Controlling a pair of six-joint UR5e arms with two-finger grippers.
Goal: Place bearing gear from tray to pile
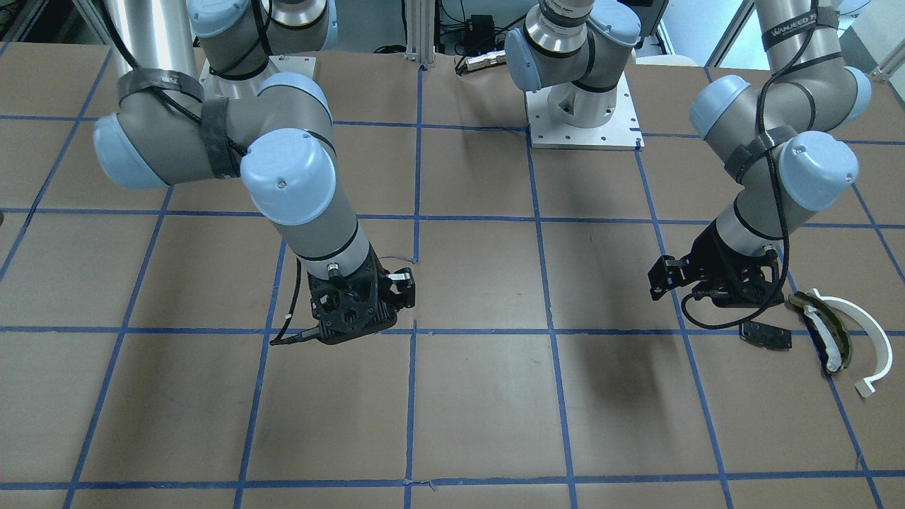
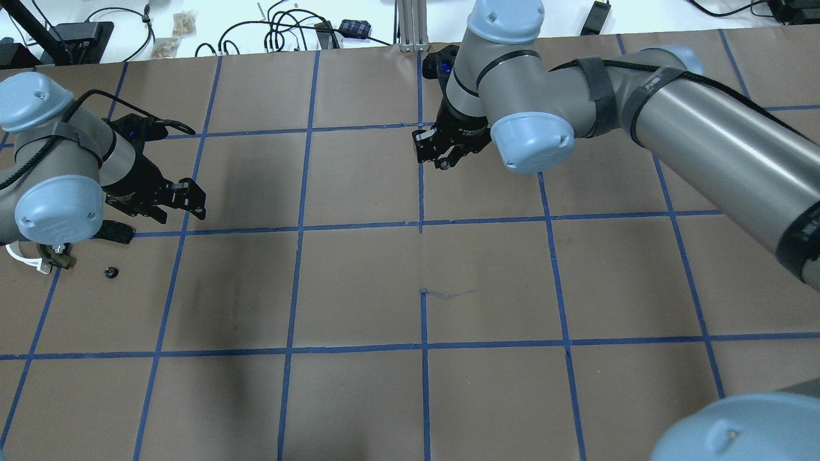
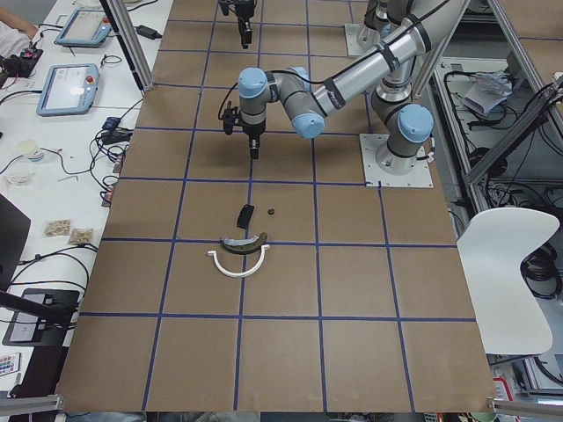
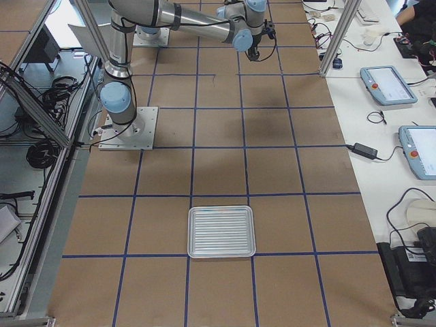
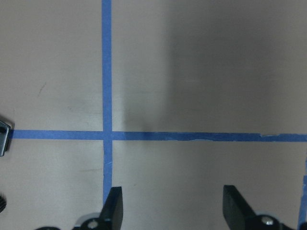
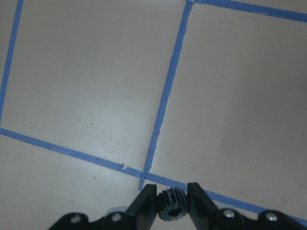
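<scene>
My right gripper point(image 6: 171, 199) is shut on a small black toothed bearing gear point(image 6: 171, 205) and holds it above the middle of the table, shown in the overhead view point(image 2: 435, 153). The pile lies at the table's left end: a white curved arc point(image 1: 866, 339), an olive-green and white curved piece point(image 1: 827, 332) and a flat black plate point(image 1: 766, 334). A small black round part point(image 2: 111, 272) lies on the table beside them. My left gripper point(image 1: 661, 279) is open and empty, hovering just beside the black plate. The silver tray point(image 4: 221, 255) is empty.
The table is brown paper with a grid of blue tape lines point(image 2: 421, 224). Both arm bases point(image 1: 583, 116) stand at the robot's edge. Cables and small items point(image 2: 288, 29) lie beyond the far edge.
</scene>
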